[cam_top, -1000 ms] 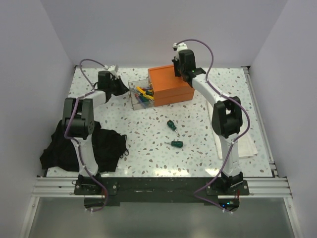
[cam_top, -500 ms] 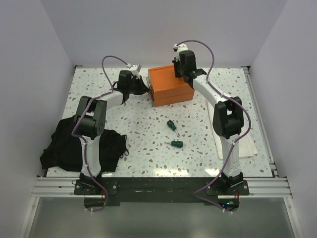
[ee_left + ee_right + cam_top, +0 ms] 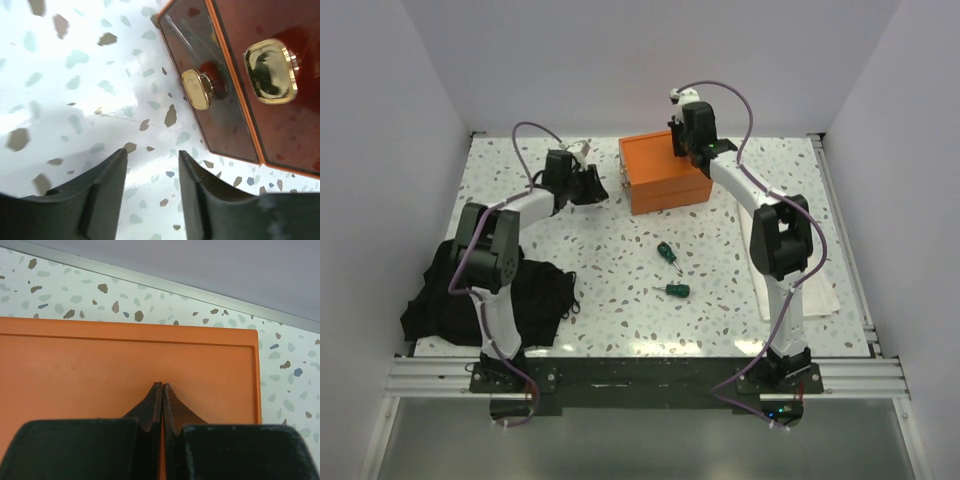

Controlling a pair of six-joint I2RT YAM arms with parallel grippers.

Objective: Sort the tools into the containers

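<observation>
Two screwdrivers (image 3: 666, 252) on speckled tabletop (image 3: 610, 255), white walls (image 3: 570, 60); left jaws parted, right jaws closed

The top camera hangs high above and behind the near edge and looks forward and down, far enough back to take in the whole speckled worktop (image 3: 620, 270). The left wrist camera sits very near the worktop and looks past the left tool (image 3: 151, 155) at the front face of the orange box (image 3: 235, 125). The right wrist camera looks along the right tool (image 3: 163, 386) onto the box's lid, close up, with the worktop's far edge beyond. All three views share the orange box.
</observation>
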